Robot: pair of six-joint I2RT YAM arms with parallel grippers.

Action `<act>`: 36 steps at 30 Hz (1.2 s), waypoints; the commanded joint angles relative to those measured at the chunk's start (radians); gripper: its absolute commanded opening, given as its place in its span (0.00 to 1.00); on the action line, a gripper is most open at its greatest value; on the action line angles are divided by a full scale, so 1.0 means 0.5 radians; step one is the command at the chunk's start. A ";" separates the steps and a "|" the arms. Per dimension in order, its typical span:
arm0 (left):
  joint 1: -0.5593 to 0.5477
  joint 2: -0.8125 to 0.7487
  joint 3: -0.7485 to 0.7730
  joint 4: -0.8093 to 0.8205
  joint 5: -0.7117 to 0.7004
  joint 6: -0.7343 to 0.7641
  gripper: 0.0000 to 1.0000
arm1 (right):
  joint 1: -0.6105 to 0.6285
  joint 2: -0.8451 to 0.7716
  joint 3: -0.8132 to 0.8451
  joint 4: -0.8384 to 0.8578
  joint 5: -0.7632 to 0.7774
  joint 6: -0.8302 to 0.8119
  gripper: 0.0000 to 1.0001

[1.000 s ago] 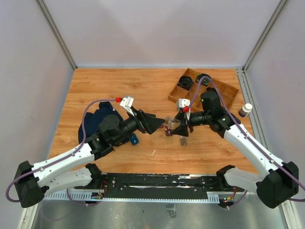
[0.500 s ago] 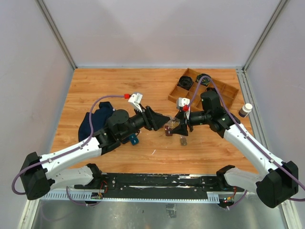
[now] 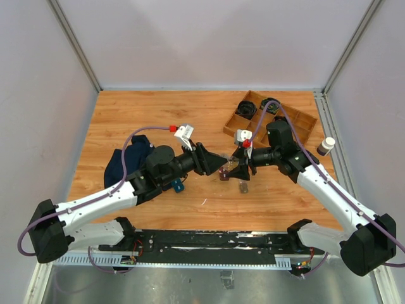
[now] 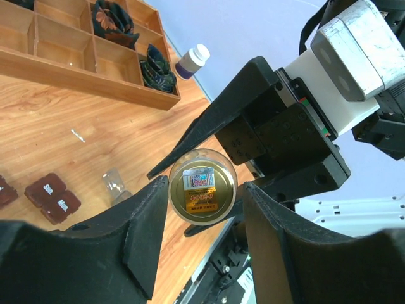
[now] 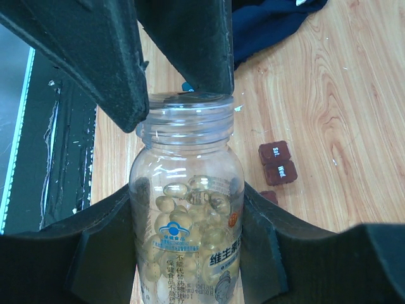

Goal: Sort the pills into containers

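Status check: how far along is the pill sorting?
Done: nothing sorted; the brown containers look shut. In hand: right pincer holds the pill bottle, left pincer brackets its mouth. Left: getting pills out and into the containers.

Wood-grain table (image 3: 158, 114) w/ pale grey walls (image 3: 209, 38) on 3 sides — alu corner posts (image 3: 74, 44), even light.

Wooden divided tray (image 3: 302, 121), crumpled navy cloth (image 3: 136, 152), wood-grain table (image 3: 158, 114)
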 commanded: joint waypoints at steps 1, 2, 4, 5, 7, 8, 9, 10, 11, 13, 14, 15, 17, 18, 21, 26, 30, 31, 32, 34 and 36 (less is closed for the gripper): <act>-0.016 0.024 0.056 0.048 0.057 0.017 0.52 | -0.030 -0.015 0.001 0.045 -0.016 0.014 0.01; -0.017 0.030 0.056 0.050 0.069 0.016 0.51 | -0.030 -0.013 0.001 0.043 -0.017 0.015 0.01; -0.018 0.034 0.056 0.053 0.099 0.026 0.47 | -0.033 -0.017 0.003 0.045 -0.019 0.016 0.01; -0.019 0.036 0.053 0.054 0.114 0.034 0.45 | -0.033 -0.017 0.002 0.042 -0.024 0.016 0.01; -0.019 0.036 0.040 0.065 0.141 0.059 0.41 | -0.036 -0.019 0.002 0.046 -0.035 0.019 0.01; -0.019 0.036 0.030 0.078 0.156 0.075 0.39 | -0.038 -0.023 0.001 0.043 -0.046 0.019 0.01; -0.017 0.035 0.015 0.098 0.175 0.088 0.37 | -0.039 -0.028 0.002 0.043 -0.056 0.021 0.01; -0.018 0.033 -0.005 0.125 0.196 0.104 0.35 | -0.043 -0.029 0.002 0.045 -0.070 0.024 0.01; -0.018 0.032 -0.028 0.160 0.221 0.127 0.32 | -0.047 -0.034 0.003 0.047 -0.089 0.026 0.01; -0.016 0.031 -0.079 0.232 0.265 0.193 0.28 | -0.053 -0.038 0.002 0.048 -0.120 0.033 0.01; -0.016 0.032 -0.107 0.267 0.282 0.226 0.27 | -0.054 -0.039 0.001 0.049 -0.139 0.036 0.01; -0.016 0.035 -0.134 0.308 0.307 0.265 0.26 | -0.057 -0.042 0.003 0.048 -0.168 0.039 0.01; -0.014 0.050 -0.190 0.408 0.391 0.348 0.25 | -0.060 -0.046 0.002 0.049 -0.216 0.042 0.01; -0.014 0.059 -0.218 0.458 0.433 0.392 0.24 | -0.063 -0.048 0.001 0.050 -0.240 0.043 0.01; 0.015 0.089 -0.290 0.599 0.638 0.539 0.23 | -0.066 -0.059 -0.003 0.053 -0.294 0.040 0.01; 0.164 0.169 -0.261 0.638 1.191 0.823 0.22 | -0.070 -0.073 -0.008 0.052 -0.356 0.031 0.01; 0.248 0.222 -0.203 0.545 1.441 1.058 0.22 | -0.070 -0.079 -0.011 0.049 -0.384 0.023 0.01; 0.262 0.234 -0.179 0.509 1.480 1.122 0.22 | -0.070 -0.081 -0.010 0.050 -0.387 0.022 0.01; 0.268 0.246 -0.157 0.471 1.509 1.187 0.21 | -0.070 -0.082 -0.010 0.049 -0.389 0.022 0.01; 0.273 0.265 -0.114 0.390 1.551 1.343 0.21 | -0.070 -0.081 -0.011 0.050 -0.390 0.019 0.01; 0.285 0.284 -0.063 0.308 1.558 1.469 0.22 | -0.069 -0.080 -0.013 0.051 -0.390 0.016 0.01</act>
